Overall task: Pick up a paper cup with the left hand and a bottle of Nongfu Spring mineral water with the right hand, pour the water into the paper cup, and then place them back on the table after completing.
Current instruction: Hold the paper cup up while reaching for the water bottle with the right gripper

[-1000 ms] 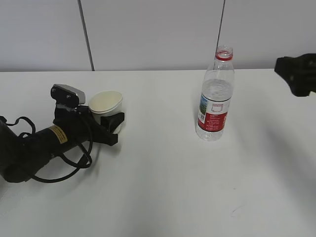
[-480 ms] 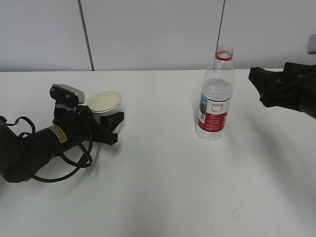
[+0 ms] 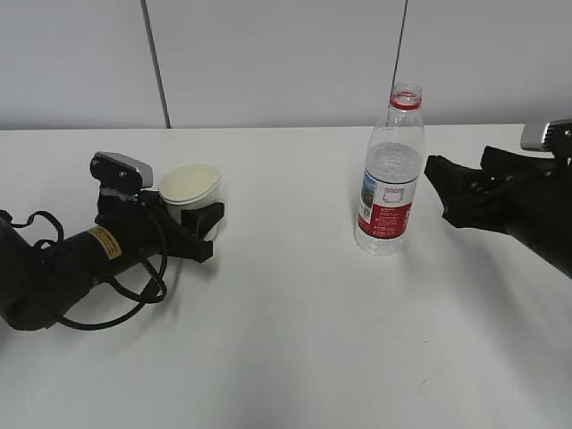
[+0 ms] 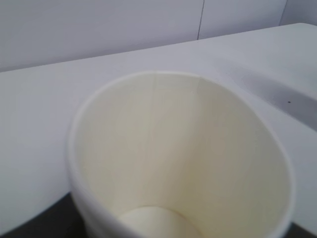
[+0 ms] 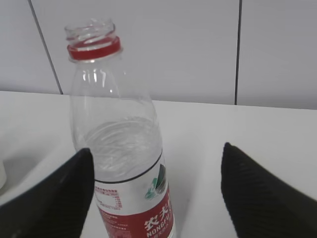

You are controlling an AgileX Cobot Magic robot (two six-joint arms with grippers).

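A white paper cup (image 3: 191, 186) stands on the white table (image 3: 295, 340) at the left; it looks empty in the left wrist view (image 4: 178, 158). My left gripper (image 3: 201, 228), on the yellow-labelled arm, is closed round the cup's lower wall. An uncapped Nongfu Spring bottle (image 3: 390, 174) with a red neck ring and a red-and-white label stands right of centre. It holds clear water (image 3: 391, 165) to about its shoulder. My right gripper (image 3: 442, 192) is open just to the right of the bottle, not touching it. In the right wrist view the bottle (image 5: 124, 163) stands between the spread fingers, closer to the left finger (image 5: 49, 198).
A grey panelled wall runs behind the table's far edge. Loose black cables (image 3: 116, 304) from the left arm lie on the table at the front left. A faint mark (image 3: 429, 380) shows on the table at the front right.
My right gripper has moved left from the right edge to just beside the bottle. The left gripper, the cup and the bottle have not moved.
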